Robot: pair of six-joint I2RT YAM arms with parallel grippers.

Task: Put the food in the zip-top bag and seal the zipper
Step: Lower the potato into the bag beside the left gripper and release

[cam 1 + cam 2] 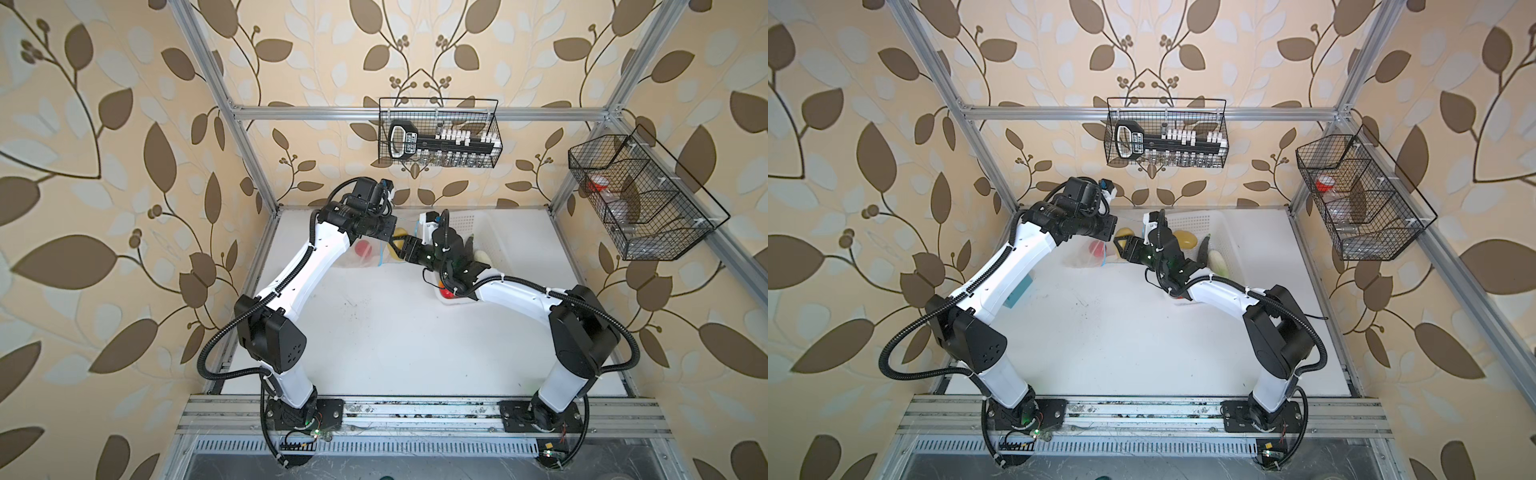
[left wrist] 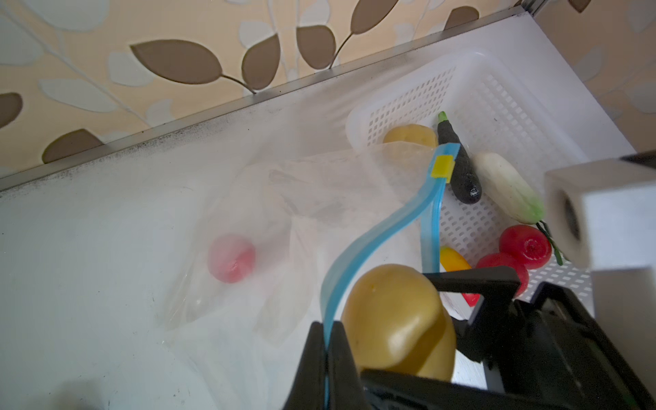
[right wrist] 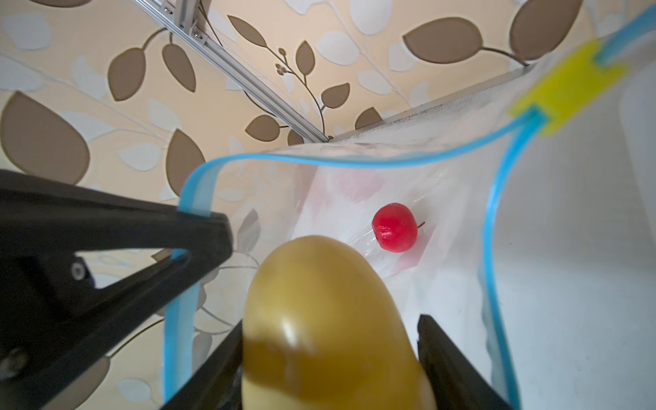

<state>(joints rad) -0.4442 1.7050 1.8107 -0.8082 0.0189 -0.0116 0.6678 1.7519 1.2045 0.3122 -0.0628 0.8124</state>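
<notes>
Bag (image 2: 284, 198) looked how?
— Clear, mouth open, resting on the desk (image 2: 88, 230) by the basket (image 2: 408, 92); left claw (image 2: 326, 328) pinched its zipper (image 2: 372, 230), right claw (image 3: 332, 324) held a potato (image 3: 319, 284).
Hidden?
— Tomato (image 2: 231, 258) inside showed hazy through plastic.

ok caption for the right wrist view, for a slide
Right tool holds a potato at the open bag; left tool pinches its zipper.

The zip-top bag (image 2: 269, 198) is clear, crinkly plastic film, faintly cloudy; its zipper (image 2: 376, 227) a smooth light-blue plastic strip; the potato (image 2: 394, 316) is glossy, waxy-smooth; the red tomato (image 3: 394, 227) shiny too; the white basket (image 2: 411, 99) is matt perforated plastic; the table (image 1: 395, 332) matt white, scuffed; the frame (image 1: 316, 111) brushed metal; the far wire basket (image 1: 436, 163) black metal mesh.
</notes>
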